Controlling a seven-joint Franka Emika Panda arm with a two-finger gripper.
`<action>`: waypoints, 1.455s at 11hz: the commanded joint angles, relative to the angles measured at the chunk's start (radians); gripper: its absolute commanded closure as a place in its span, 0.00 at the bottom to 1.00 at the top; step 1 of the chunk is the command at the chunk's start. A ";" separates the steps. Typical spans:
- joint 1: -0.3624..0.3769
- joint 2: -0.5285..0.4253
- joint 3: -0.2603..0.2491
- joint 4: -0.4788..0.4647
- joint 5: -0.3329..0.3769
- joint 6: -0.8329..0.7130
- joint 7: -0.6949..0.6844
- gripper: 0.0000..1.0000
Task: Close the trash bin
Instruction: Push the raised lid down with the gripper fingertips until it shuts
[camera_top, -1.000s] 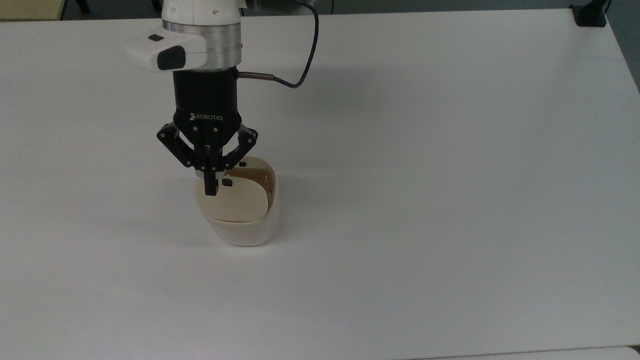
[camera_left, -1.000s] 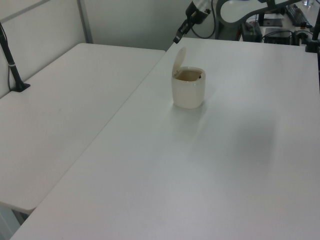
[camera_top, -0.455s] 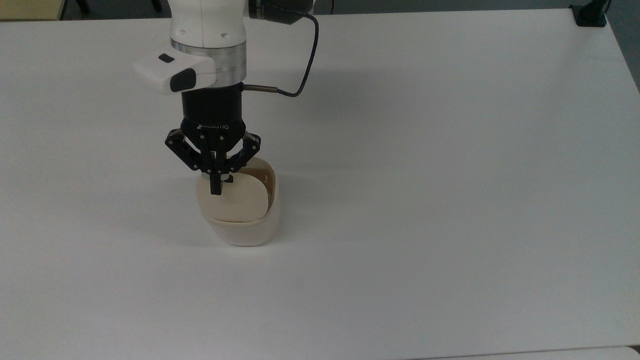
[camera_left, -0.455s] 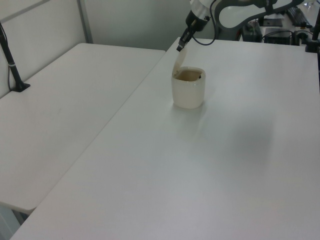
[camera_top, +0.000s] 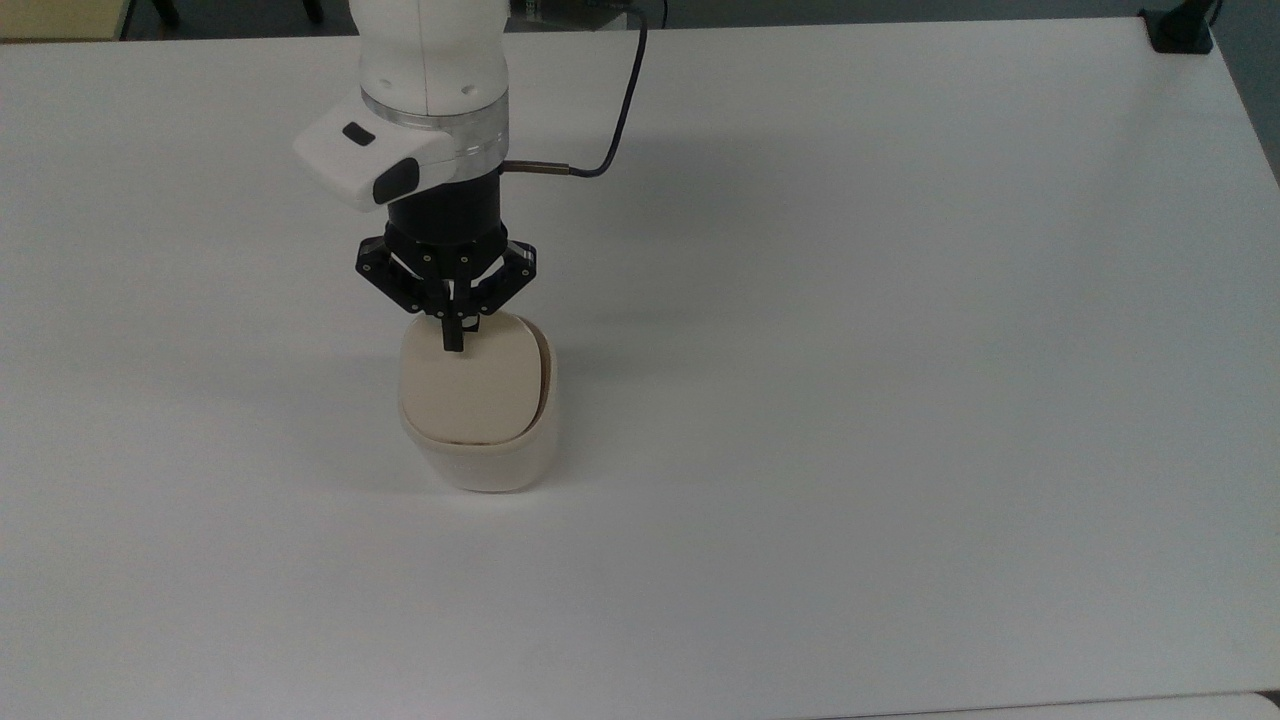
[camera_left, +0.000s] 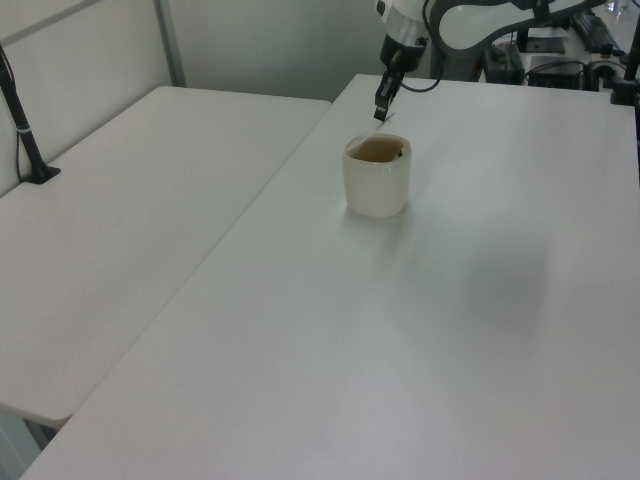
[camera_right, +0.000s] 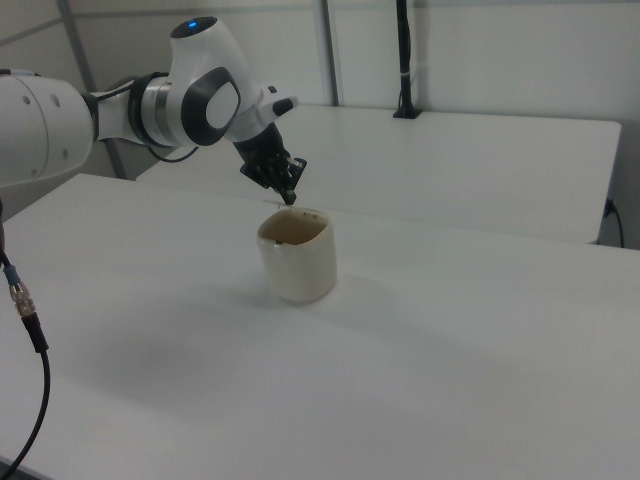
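A cream-white trash bin (camera_top: 480, 420) stands on a white table (camera_top: 900, 300), toward the top view's left of the surface and about midway between its far and near edges. In the top view its beige lid (camera_top: 470, 385) covers most of the opening, with a thin dark sliver along the rim on the top view's right. In the left view (camera_left: 377, 176) and the right view (camera_right: 297, 257) the brown inside of the bin shows at the rim. The Franka arm's black gripper (camera_top: 452, 338) points down at the far edge of the lid, its two fingers drawn together into a single narrow tip that meets the lid's edge. In the left view the gripper (camera_left: 380, 113) hangs just above the bin's far rim; in the right view it (camera_right: 288, 197) sits at the rim's back edge. A dark cable (camera_top: 620, 110) loops from the wrist toward the table's far edge. A second white table (camera_left: 130, 200) stands beside the first on the left view's left.
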 joint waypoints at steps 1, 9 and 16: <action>0.012 -0.009 -0.002 -0.022 -0.016 -0.049 -0.033 1.00; 0.027 0.062 -0.002 -0.036 -0.027 -0.051 -0.033 1.00; 0.030 -0.084 -0.001 -0.025 -0.005 -0.267 -0.021 0.99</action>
